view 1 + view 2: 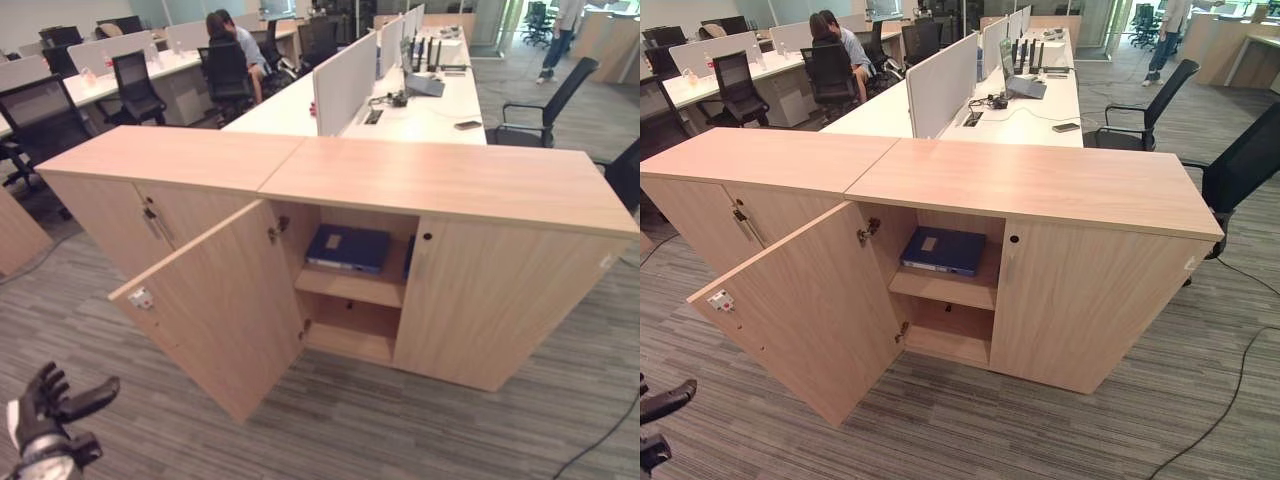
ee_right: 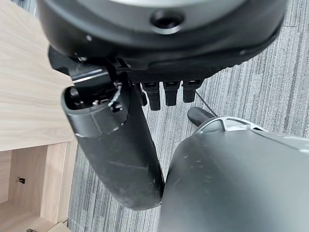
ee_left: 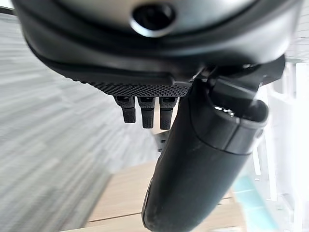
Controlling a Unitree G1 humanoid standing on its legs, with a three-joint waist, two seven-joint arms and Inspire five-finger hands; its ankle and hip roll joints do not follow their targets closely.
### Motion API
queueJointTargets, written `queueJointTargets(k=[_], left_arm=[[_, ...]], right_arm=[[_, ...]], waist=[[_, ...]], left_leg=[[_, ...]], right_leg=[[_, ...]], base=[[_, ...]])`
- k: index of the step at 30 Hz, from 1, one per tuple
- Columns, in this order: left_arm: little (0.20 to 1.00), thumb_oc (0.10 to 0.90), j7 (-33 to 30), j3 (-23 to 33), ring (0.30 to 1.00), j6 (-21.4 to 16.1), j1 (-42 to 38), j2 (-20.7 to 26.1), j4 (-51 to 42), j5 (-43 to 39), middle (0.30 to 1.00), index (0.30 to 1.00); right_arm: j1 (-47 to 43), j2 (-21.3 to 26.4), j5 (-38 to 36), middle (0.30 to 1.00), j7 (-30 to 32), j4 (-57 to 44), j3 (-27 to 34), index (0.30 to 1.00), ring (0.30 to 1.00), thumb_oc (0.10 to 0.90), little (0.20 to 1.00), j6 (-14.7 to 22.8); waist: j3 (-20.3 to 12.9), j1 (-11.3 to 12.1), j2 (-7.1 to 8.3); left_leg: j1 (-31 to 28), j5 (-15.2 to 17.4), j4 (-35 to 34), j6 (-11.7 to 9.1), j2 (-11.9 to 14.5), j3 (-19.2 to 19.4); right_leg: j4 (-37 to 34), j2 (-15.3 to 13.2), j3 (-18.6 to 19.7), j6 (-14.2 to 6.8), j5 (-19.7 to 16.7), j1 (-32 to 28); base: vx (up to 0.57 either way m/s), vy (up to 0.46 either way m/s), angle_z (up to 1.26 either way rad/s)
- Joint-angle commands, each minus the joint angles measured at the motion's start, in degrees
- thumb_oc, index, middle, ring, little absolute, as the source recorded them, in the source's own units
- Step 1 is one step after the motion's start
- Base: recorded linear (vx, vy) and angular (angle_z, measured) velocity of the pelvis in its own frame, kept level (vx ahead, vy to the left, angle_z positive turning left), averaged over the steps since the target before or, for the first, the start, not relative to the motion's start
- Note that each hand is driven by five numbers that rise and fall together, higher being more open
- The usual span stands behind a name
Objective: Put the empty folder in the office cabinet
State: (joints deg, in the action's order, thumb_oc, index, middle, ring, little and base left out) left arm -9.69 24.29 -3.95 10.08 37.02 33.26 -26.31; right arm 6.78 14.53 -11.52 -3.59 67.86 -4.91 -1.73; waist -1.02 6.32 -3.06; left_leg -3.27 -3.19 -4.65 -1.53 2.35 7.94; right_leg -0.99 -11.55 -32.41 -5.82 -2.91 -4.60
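Note:
A blue folder [image 1: 347, 247] lies flat on the upper shelf inside the wooden office cabinet [image 1: 500, 290]. The cabinet's left door [image 1: 225, 310] is swung wide open toward me, and its right door is closed. My left hand [image 1: 45, 405] hangs low over the carpet, well short of the open door, with fingers spread and nothing in it. My right hand [image 2: 116, 150] shows in its wrist view above the carpet beside the cabinet, fingers straight and holding nothing.
A second wooden cabinet [image 1: 120, 200] with closed doors adjoins on the left. Behind stand white desks [image 1: 420, 110] with partitions and black office chairs [image 1: 545, 105]. Two people sit at a far desk, and another stands at the back right.

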Motion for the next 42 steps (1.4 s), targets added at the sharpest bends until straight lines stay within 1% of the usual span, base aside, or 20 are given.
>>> queueJointTargets(k=[1, 12, 13, 18, 19, 21, 25, 26, 27, 30, 31, 32, 33, 34, 35, 36, 37, 40, 41, 42], left_arm=[[0.900, 0.800, -0.23, 1.30, 0.900, -6.41, -9.37, 9.80, -0.49, -2.18, 0.900, 0.900], [0.900, 0.800, 2.69, -6.42, 0.900, -5.28, -20.79, 16.16, 5.86, -5.43, 0.900, 0.900], [0.900, 0.800, 3.21, -7.90, 0.900, -5.03, -22.84, 16.67, 7.29, -6.10, 0.900, 0.900], [0.900, 0.800, 4.73, -12.92, 0.900, -4.63, -28.60, 16.85, 10.40, -7.14, 0.900, 0.900], [0.900, 0.800, 5.38, -15.27, 0.900, -4.23, -31.30, 15.99, 12.27, -7.68, 0.900, 0.900], [0.900, 0.800, 6.00, -17.15, 0.900, -3.88, -33.24, 15.04, 14.34, -7.86, 0.900, 0.900], [0.900, 0.800, 6.46, -18.65, 0.900, -3.60, -34.31, 13.53, 15.22, -7.93, 0.900, 0.900], [0.900, 0.800, 7.10, -19.61, 0.900, -3.53, -33.05, 9.80, 13.89, -8.27, 0.900, 0.900], [0.900, 0.800, 7.07, -19.55, 0.900, -3.51, -32.92, 9.73, 13.79, -8.24, 0.900, 0.900], [0.900, 0.800, 8.29, -20.92, 0.900, -3.23, -27.75, 0.92, 8.36, -8.98, 0.900, 0.900], [0.900, 0.800, 8.49, -21.78, 0.900, -3.08, -24.55, -3.93, 5.04, -9.33, 0.900, 0.900], [0.900, 0.800, 8.48, -21.77, 0.900, -3.07, -24.52, -3.95, 5.01, -9.32, 0.900, 0.900], [0.900, 0.800, 9.44, -23.14, 0.900, -2.50, -21.61, -8.57, 3.77, -9.18, 0.900, 0.900], [0.900, 0.800, 9.41, -23.13, 0.900, -2.47, -21.51, -8.64, 3.68, -9.15, 0.900, 0.900], [0.900, 0.800, 10.28, -24.18, 0.900, -1.78, -18.22, -11.66, 3.14, -7.81, 0.900, 0.900], [0.900, 0.800, 10.25, -24.18, 0.900, -1.75, -18.10, -11.72, 3.05, -7.78, 0.900, 0.900], [0.900, 0.800, 11.44, -26.12, 0.900, -1.09, -14.93, -14.59, 0.30, -6.55, 0.900, 0.900], [0.900, 0.800, 13.90, -29.66, 0.900, -0.20, -10.16, -17.16, -7.18, -6.12, 0.900, 0.900], [0.900, 0.800, 13.90, -29.66, 0.900, -0.19, -10.15, -17.16, -7.19, -6.12, 0.900, 0.900], [0.900, 0.800, 16.08, -32.23, 0.900, 0.17, -7.77, -18.02, -12.74, -7.25, 0.900, 0.900]], right_arm=[[-2.79, 1.39, -1.60, 0.900, -0.60, 1.82, -3.17, 0.900, 0.900, 0.800, 0.900, 0.54], [-2.95, 2.52, -2.04, 0.900, -1.43, 1.40, -3.43, 0.900, 0.900, 0.800, 0.900, 0.23], [-2.81, 2.68, -2.24, 0.900, -1.51, 1.13, -3.62, 0.900, 0.900, 0.800, 0.900, 0.21], [-2.69, 2.88, -2.74, 0.900, -1.75, 0.90, -3.75, 0.900, 0.900, 0.800, 0.900, 0.31], [-2.74, 2.98, -2.89, 0.900, -1.80, 1.10, -3.87, 0.900, 0.900, 0.800, 0.900, 0.27], [-2.78, 2.92, -3.08, 0.900, -1.76, 0.91, -4.14, 0.900, 0.900, 0.800, 0.900, 0.39], [-2.72, 2.82, -3.30, 0.900, -1.86, 0.50, -4.20, 0.900, 0.900, 0.800, 0.900, 0.46], [-2.47, 2.25, -3.55, 0.900, -1.77, -0.30, -4.33, 0.900, 0.900, 0.800, 0.900, 0.69], [-2.41, 2.30, -3.54, 0.900, -1.77, -0.33, -4.35, 0.900, 0.900, 0.800, 0.900, 0.68], [-1.67, 0.99, -3.64, 0.900, -1.79, -1.67, -4.59, 0.900, 0.900, 0.800, 0.900, 0.78], [-1.19, 0.43, -3.81, 0.900, -1.78, -2.44, -4.48, 0.900, 0.900, 0.800, 0.900, 0.82], [-1.18, 0.44, -3.81, 0.900, -1.78, -2.45, -4.48, 0.900, 0.900, 0.800, 0.900, 0.82], [-0.80, -0.10, -3.65, 0.900, -1.82, -3.58, -4.44, 0.900, 0.900, 0.800, 0.900, 0.77], [-0.72, -0.05, -3.64, 0.900, -1.81, -3.63, -4.44, 0.900, 0.900, 0.800, 0.900, 0.76], [-0.30, -0.14, -3.22, 0.900, -1.92, -4.92, -4.30, 0.900, 0.900, 0.800, 0.900, 0.71], [-0.21, -0.09, -3.22, 0.900, -1.91, -4.98, -4.31, 0.900, 0.900, 0.800, 0.900, 0.68], [-0.04, -0.22, -3.02, 0.900, -1.84, -6.09, -4.04, 0.900, 0.900, 0.800, 0.900, 0.62], [0.13, -0.30, -2.94, 0.900, -1.70, -7.12, -3.54, 0.900, 0.900, 0.800, 0.900, 0.61], [0.14, -0.29, -2.94, 0.900, -1.70, -7.13, -3.54, 0.900, 0.900, 0.800, 0.900, 0.61], [-0.12, -0.49, -3.12, 0.900, -1.59, -7.43, -3.40, 0.900, 0.900, 0.800, 0.900, 0.78]], waist=[[-1.16, -1.22, 0.61], [-1.66, -3.29, 0.67], [-1.78, -3.92, 0.71], [-1.99, -4.68, 0.90], [-2.08, -5.17, 0.92], [-2.14, -5.71, 0.99], [-2.15, -5.94, 1.11], [-2.12, -6.34, 1.41], [-2.15, -6.32, 1.36], [-1.98, -6.39, 2.01], [-1.88, -6.37, 2.33], [-1.89, -6.37, 2.32], [-1.74, -6.42, 2.69], [-1.80, -6.40, 2.65], [-1.70, -6.39, 2.94], [-1.76, -6.38, 2.90], [-1.56, -6.28, 3.16], [-1.39, -6.01, 3.27], [-1.40, -6.01, 3.27], [-1.11, -5.81, 3.41]], left_leg=[[-1.59, 6.73, -0.35, -1.82, -0.19, 1.77], [-2.32, 7.13, -0.35, -1.59, -0.22, 3.22], [-2.47, 7.21, -0.35, -1.54, -0.18, 3.53], [-2.71, 7.31, -0.35, -1.39, -0.24, 4.24], [-2.81, 7.40, -0.35, -1.29, -0.31, 4.47], [-2.85, 7.43, -0.35, -1.26, -0.31, 4.78], [-2.89, 7.50, -0.35, -1.19, -0.31, 5.03], [-3.09, 7.59, -0.35, -1.07, -0.35, 5.50], [-3.10, 7.60, -0.35, -1.07, -0.34, 5.54], [-3.14, 7.60, -0.35, -0.87, -0.33, 5.87], [-3.22, 7.65, -0.35, -0.75, -0.34, 5.94], [-3.21, 7.65, -0.35, -0.75, -0.33, 5.94], [-3.25, 7.73, -0.35, -0.63, -0.38, 5.90], [-3.25, 7.74, -0.35, -0.63, -0.37, 5.91], [-3.31, 7.75, -0.35, -0.52, -0.40, 5.99], [-3.31, 7.76, -0.35, -0.52, -0.39, 6.01], [-3.31, 7.77, -0.35, -0.39, -0.38, 6.00], [-3.14, 7.68, -0.35, -0.22, -0.39, 5.86], [-3.14, 7.68, -0.35, -0.22, -0.39, 5.87], [-2.99, 7.67, -0.35, -0.10, -0.44, 5.63]], right_leg=[[-3.09, -1.23, 1.50, -3.67, 1.02, 1.24], [-3.40, -0.91, 3.16, -4.13, 0.54, 1.50], [-3.40, -0.90, 3.50, -4.22, 0.43, 1.64], [-3.37, -0.94, 4.17, -4.40, 0.13, 1.92], [-3.36, -0.96, 4.46, -4.45, 0.07, 2.06], [-3.39, -0.93, 4.74, -4.51, -0.05, 2.18], [-3.39, -0.87, 5.08, -4.58, -0.22, 2.42], [-3.44, -0.79, 5.43, -4.60, -0.36, 2.63], [-3.44, -0.78, 5.46, -4.60, -0.36, 2.64], [-3.45, -0.81, 5.66, -4.48, -0.44, 2.68], [-3.46, -0.82, 5.80, -4.38, -0.44, 2.65], [-3.46, -0.82, 5.81, -4.38, -0.44, 2.66], [-3.49, -0.86, 5.93, -4.25, -0.47, 2.63], [-3.49, -0.85, 5.94, -4.26, -0.47, 2.64], [-3.52, -0.84, 5.98, -4.20, -0.52, 2.62], [-3.52, -0.83, 5.99, -4.20, -0.52, 2.63], [-3.52, -0.75, 6.06, -4.04, -0.57, 2.64], [-3.55, -0.76, 5.99, -3.97, -0.67, 2.75], [-3.55, -0.76, 5.99, -3.97, -0.67, 2.76], [-3.53, -0.73, 5.84, -3.90, -0.67, 2.79]], base=[[0.00, -0.013, -0.10], [-0.01, -0.005, -0.09], [-0.01, -0.004, -0.10], [-0.01, -0.003, -0.06], [0.00, 0.000, 0.00], [-0.01, -0.004, -0.02], [-0.02, -0.004, -0.05], [-0.02, -0.003, -0.04], [-0.03, -0.008, -0.06], [-0.03, -0.013, -0.11], [-0.02, -0.008, -0.06], [-0.01, -0.006, 0.05], [-0.01, -0.001, 0.04], [0.00, -0.004, 0.07], [0.00, -0.002, 0.08], [0.00, 0.000, 0.00], [0.00, 0.000, 0.00], [0.00, 0.002, -0.06], [0.00, 0.001, 0.12], [0.00, 0.000, 0.18]])
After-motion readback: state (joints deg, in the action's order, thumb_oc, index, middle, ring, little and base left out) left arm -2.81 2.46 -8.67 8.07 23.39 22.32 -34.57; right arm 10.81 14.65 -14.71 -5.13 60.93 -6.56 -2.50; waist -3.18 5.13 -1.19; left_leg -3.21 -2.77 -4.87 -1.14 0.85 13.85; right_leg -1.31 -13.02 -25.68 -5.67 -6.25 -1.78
